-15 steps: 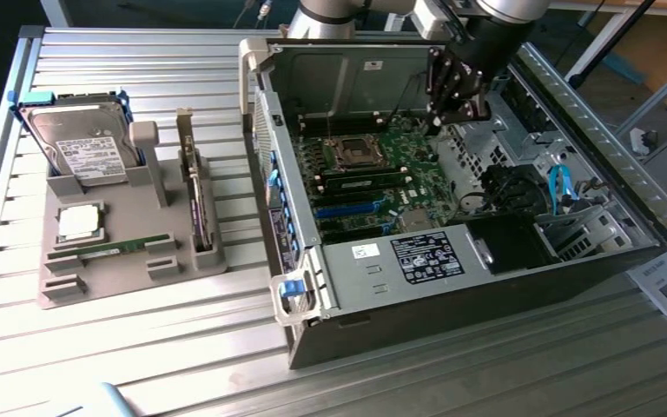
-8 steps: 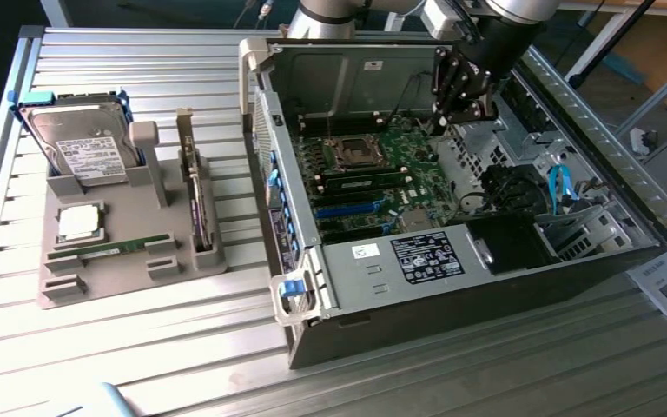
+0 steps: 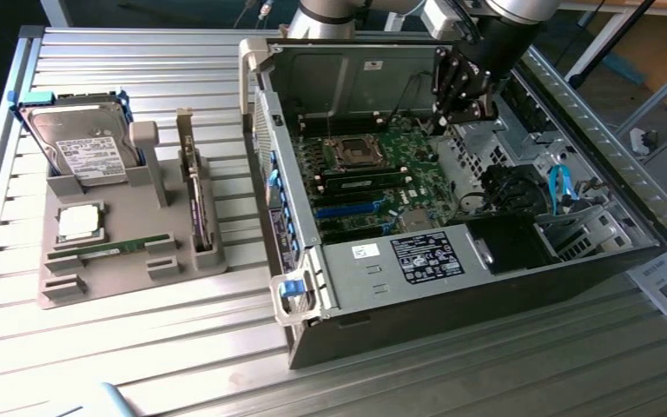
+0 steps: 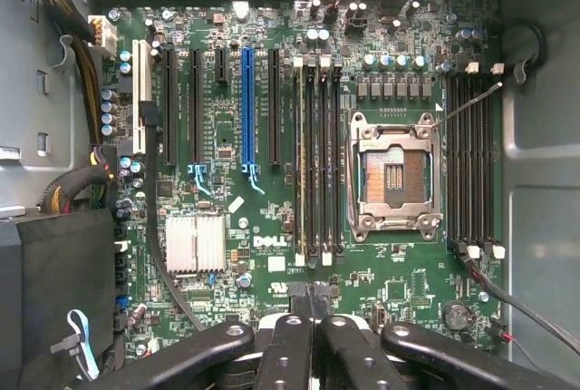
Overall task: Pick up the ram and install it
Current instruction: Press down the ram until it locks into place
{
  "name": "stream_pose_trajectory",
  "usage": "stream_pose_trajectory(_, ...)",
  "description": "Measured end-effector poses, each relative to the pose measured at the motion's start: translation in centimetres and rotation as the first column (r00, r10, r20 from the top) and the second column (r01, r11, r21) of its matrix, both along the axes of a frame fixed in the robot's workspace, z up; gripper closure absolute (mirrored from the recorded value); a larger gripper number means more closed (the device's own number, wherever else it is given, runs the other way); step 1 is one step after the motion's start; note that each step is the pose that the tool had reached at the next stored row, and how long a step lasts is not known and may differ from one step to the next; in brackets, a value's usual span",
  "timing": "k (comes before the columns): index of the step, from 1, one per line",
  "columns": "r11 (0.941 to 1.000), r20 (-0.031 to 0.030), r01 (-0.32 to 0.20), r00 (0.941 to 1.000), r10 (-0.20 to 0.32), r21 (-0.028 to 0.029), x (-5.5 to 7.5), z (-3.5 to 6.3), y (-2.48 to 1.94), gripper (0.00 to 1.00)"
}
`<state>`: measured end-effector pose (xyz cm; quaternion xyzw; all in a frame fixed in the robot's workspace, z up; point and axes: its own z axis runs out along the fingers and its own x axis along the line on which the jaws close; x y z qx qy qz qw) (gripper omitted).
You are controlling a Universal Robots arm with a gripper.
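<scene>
The gripper (image 3: 464,111) hangs inside the open computer case (image 3: 363,287), above the motherboard (image 3: 417,178) near the case's far wall. In the wrist view its two dark fingers (image 4: 288,345) are pressed together at the tips with nothing between them, so the claw is clenched and empty over the board's edge, near the bare CPU socket (image 4: 396,177). The ram (image 3: 108,249) stands on edge in the gray holder (image 3: 125,282) on the slatted table (image 3: 136,347), well apart from the gripper. It sits beside the processor (image 3: 79,223), toward the holder's end away from the upright hard drive (image 3: 84,148). The expansion card (image 3: 201,208) stands along the holder's edge nearest the case.
</scene>
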<state>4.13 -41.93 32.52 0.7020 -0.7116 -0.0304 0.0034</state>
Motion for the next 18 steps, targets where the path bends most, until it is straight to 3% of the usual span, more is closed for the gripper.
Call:
stream_pose_trajectory(10,1.0000,0.0000,0.000,1.0000,0.000,0.0002,0.0,-1.09,0.01,0.90)
stream_pose_trajectory(18,1.0000,0.0000,0.000,1.0000,0.000,0.0002,0.0,-2.80,0.01,0.90)
